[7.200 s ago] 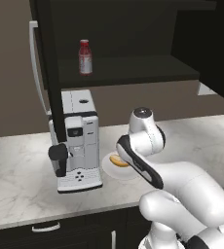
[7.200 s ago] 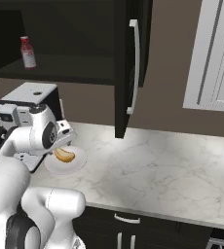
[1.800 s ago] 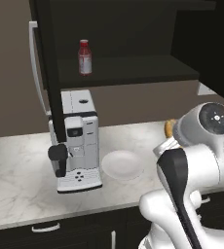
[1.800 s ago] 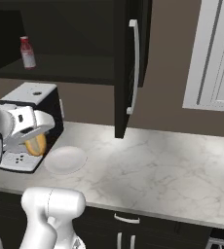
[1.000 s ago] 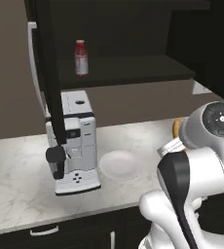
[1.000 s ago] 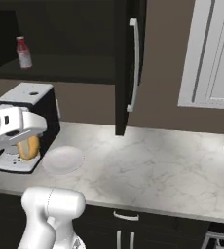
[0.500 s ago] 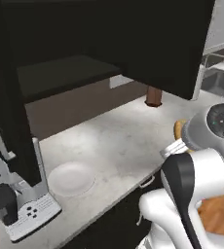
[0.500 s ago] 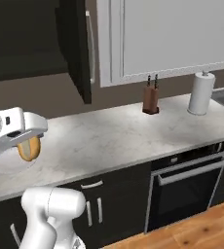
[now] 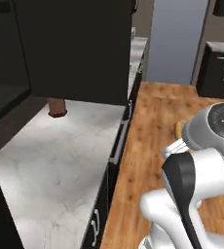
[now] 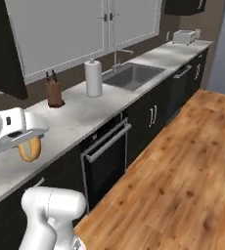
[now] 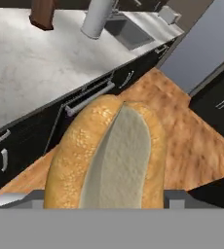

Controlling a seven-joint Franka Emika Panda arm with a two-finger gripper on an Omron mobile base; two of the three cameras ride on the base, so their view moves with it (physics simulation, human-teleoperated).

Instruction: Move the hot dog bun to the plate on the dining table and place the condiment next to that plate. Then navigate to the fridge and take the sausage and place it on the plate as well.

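Golden split hot dog bun (image 11: 109,155), pale inside

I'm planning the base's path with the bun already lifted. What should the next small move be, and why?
Probably keep turning the base toward the open wooden floor, with the pincer closed on the hot dog bun. The bun hangs above the floor beside the marble counter, near the knife block and paper towel roll, and no dining table or brown-rimmed plate is in sight to set it on.

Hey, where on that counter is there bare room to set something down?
Bare marble counter lies between the knife block and the oven front, and beyond the sink toward the toaster. It is crowded around the paper towel roll and faucet.
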